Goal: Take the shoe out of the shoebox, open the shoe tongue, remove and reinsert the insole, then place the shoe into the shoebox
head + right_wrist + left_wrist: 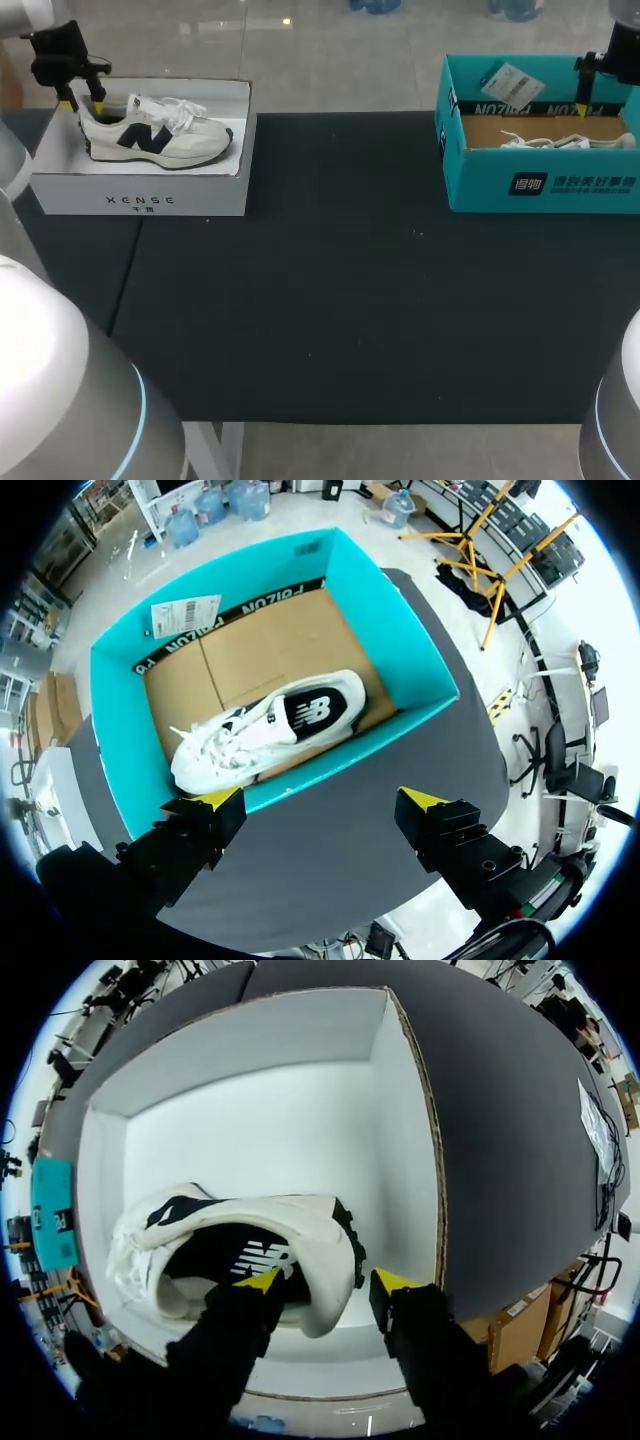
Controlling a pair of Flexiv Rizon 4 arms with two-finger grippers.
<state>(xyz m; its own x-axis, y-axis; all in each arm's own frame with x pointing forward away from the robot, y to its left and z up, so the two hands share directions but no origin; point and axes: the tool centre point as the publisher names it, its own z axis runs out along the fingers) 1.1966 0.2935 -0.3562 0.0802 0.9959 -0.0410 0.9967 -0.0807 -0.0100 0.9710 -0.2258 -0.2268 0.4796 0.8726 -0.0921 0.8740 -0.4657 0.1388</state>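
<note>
A white sneaker (155,135) with a dark side logo lies in the white shoebox (140,200) at the table's back left. My left gripper (83,105) hangs over its heel. In the left wrist view the sneaker (300,1230) rests on the box floor (250,1110), and my left gripper (325,1280) straddles the heel collar. One fingertip (262,1280) is inside the shoe opening, the other just outside the heel, still a little apart from it. My right gripper (583,108) (320,800) stands wide open above the near wall of a teal shoebox (540,185), holding nothing.
The teal shoebox (400,630) at the back right holds a second white sneaker (560,143) (265,725) on a brown cardboard floor, with a white label (511,82) on its far wall. A black mat (340,280) covers the table between the boxes.
</note>
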